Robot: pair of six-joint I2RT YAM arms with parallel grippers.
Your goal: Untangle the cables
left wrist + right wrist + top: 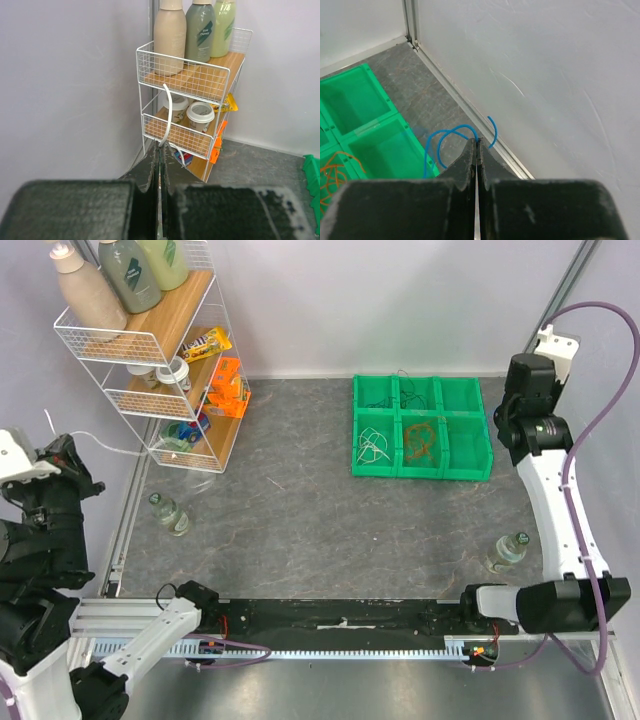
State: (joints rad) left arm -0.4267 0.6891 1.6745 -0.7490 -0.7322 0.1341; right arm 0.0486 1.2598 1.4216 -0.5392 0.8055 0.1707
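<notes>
My left gripper [161,145] is shut on a thin white cable [169,110], held up at the far left [80,445]; the cable [115,446] trails right toward the shelf rack. My right gripper [477,141] is shut on a thin blue cable [445,136], which loops down over the right end of the green bin tray [465,468]. That gripper [498,420] hovers just to the right of the tray. A white cable bunch [374,446] lies in the tray's front left compartment. An orange bunch [420,443] lies in the front middle one, and also shows in the right wrist view [332,175].
A white wire shelf rack [150,345] with bottles, cups and snack packs stands at the back left, close to the left gripper. Small glass jars stand at the left [170,513] and right [508,550] of the mat. Walls close in on both sides.
</notes>
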